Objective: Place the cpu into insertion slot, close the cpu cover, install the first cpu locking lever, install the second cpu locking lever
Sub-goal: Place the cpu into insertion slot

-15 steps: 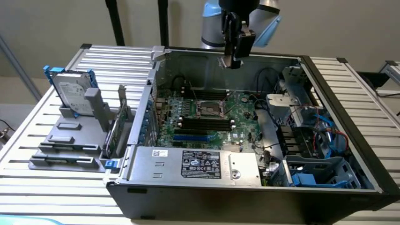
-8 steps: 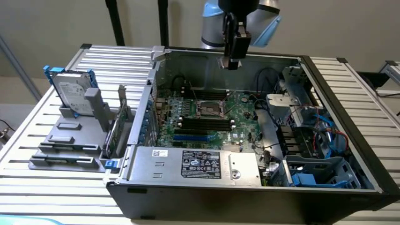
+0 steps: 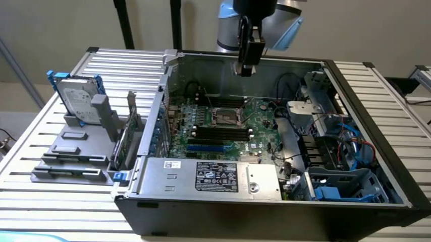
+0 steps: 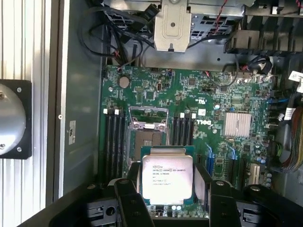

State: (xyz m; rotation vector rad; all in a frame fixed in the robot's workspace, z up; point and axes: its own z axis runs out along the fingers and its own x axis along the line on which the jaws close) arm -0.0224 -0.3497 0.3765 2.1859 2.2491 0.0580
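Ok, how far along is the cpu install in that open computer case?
Nothing is finished yet. In hand: the gripper hangs above the open case with the cpu clamped between its fingers, silvery face to the wrist camera. The insertion slot is empty and the cpu cover stands raised, so seating the chip, closing the cover and both locking levers are all left.

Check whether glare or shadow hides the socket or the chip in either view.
Wrist view: the cpu, held in the gripper, has bright glare on its face, but the lettering still shows; the silver heatsink washes out white; the insertion slot has a dark but visible centre. Exterior view: soft even light, no shadow over the slot.
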